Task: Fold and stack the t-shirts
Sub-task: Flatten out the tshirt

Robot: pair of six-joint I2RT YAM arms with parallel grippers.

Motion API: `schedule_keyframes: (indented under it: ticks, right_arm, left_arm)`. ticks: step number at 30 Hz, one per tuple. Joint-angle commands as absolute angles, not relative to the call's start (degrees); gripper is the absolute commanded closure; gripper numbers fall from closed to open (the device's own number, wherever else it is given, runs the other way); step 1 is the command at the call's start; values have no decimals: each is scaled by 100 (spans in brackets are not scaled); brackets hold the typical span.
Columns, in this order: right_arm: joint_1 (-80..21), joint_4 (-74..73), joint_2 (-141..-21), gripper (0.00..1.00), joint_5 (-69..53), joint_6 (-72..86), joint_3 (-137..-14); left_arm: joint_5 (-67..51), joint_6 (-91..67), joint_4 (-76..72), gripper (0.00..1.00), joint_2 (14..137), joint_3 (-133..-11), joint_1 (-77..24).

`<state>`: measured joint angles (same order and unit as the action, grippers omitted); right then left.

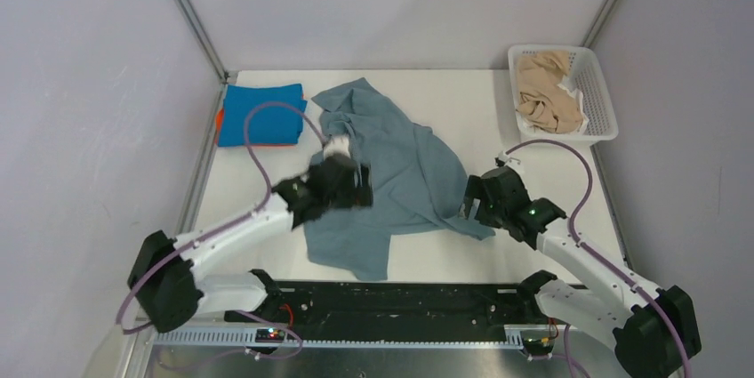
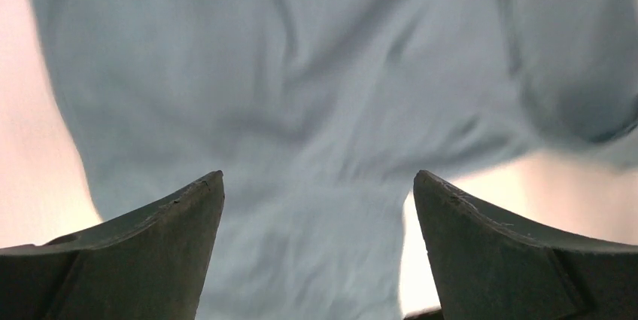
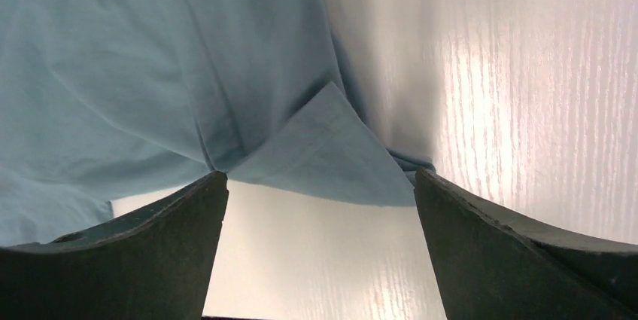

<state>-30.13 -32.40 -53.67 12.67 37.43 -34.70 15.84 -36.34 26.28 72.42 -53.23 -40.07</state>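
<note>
The white basket (image 1: 605, 109) at the far right holds crumpled beige tees (image 1: 542, 89). The left gripper (image 1: 354, 184), over the grey-blue tee (image 1: 409, 169), and the right gripper (image 1: 469, 202), at its right edge, both stand spread wide, pinching nothing.

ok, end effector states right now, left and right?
left end effector: open, holding nothing, over the grey-blue t-shirt.
right end effector: open, holding nothing, at that shirt's edge.

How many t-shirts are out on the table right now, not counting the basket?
3. The grey-blue t-shirt lies rumpled mid-table; the bright blue t-shirt is folded at far left; the orange t-shirt peeks out beneath it. Others may hide in that stack.
</note>
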Motion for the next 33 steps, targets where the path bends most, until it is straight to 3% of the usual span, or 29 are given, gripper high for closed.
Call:
schedule_keyframes:
  ticks: [1,9,18,23,27,29,30,31,32,33]
  right_arm:
    - [-3349,-3470,-5340,3,1652,3413,-3503]
    - [-4234,-2811,-5747,4,2313,3103,-3515]
    - [-4690,-2902,-7128,6,3003,3131,-4016]
    - [-4620,-2918,-7328,12,3273,3293,-4085]
    - [-4419,-3014,-7225,21,3344,3482,-4078]
    - [-4309,-3044,-7176,32,3298,3519,-4078]
    - [-4268,-3066,-7161,39,3270,3556,-4078]
    - [-4200,-3075,-7134,42,3215,3575,-4074]
    - [-4161,-3080,-7122,47,3167,3590,-4067]
    - [-4090,-3065,-7107,49,3061,3584,-4064]
  left_arm:
    - [2687,-4757,3451,0,6481,-4127,-5303]
    - [2743,-6484,4164,0,5841,-3107,-6626]
    - [3142,-6832,4113,0,7081,-3424,-6742]
    - [3104,-6875,3705,2,7816,-3597,-6726]
    - [3049,-6885,3486,29,8079,-3585,-6661]
    - [3005,-6870,3370,45,8130,-3484,-6567]
    - [2992,-6880,3346,62,8134,-3438,-6469]
    - [2987,-6919,3313,72,8149,-3340,-6407]
    - [2988,-6944,3300,91,8148,-3292,-6289]
    - [3023,-6996,3288,96,8126,-3196,-6225]
